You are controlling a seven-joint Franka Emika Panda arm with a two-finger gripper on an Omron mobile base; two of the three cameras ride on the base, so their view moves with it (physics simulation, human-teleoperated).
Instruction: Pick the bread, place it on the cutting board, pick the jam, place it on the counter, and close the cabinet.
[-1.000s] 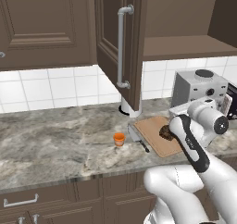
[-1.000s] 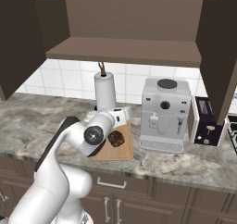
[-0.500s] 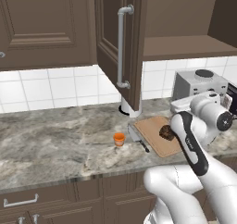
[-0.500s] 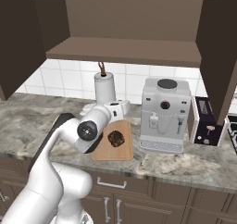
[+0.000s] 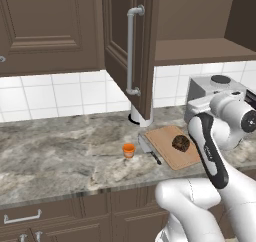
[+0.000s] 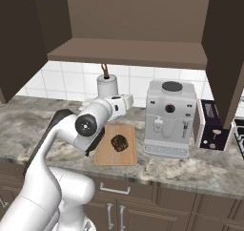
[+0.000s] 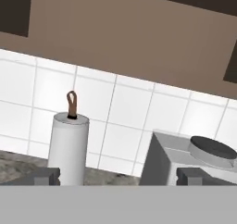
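Marbled grey-brown stone makes up the bench [image 5: 60, 156], and on it we see the cutting board [image 5: 172, 145] lying flat with the bread [image 5: 181, 143] resting on its far half. From the right base view the same dark loaf sits a little above the middle of the board, well inside its edges. The jam [image 5: 129, 150] stands upright on the bare stone, to the left of the board and apart from it, with a dark-handled knife [image 5: 150, 151] lying between jar and board. Above, the cabinet [image 5: 132, 46] has its door swung out toward us, its long silver bar handle [image 5: 131, 51] facing the room and the shelf behind it exposed. A white paper towel roll [image 7: 68, 149] stands at the back against the tiles, and a grey coffee machine [image 6: 169, 118] sits to the right of the board, with a dark toaster [image 6: 208, 125] beyond it. Our end effector [image 7: 118, 177] is raised above the board and points toward the tiled wall; in the hand view its two dark tips stand wide apart with nothing between them, so it appears released, though only the tips show.
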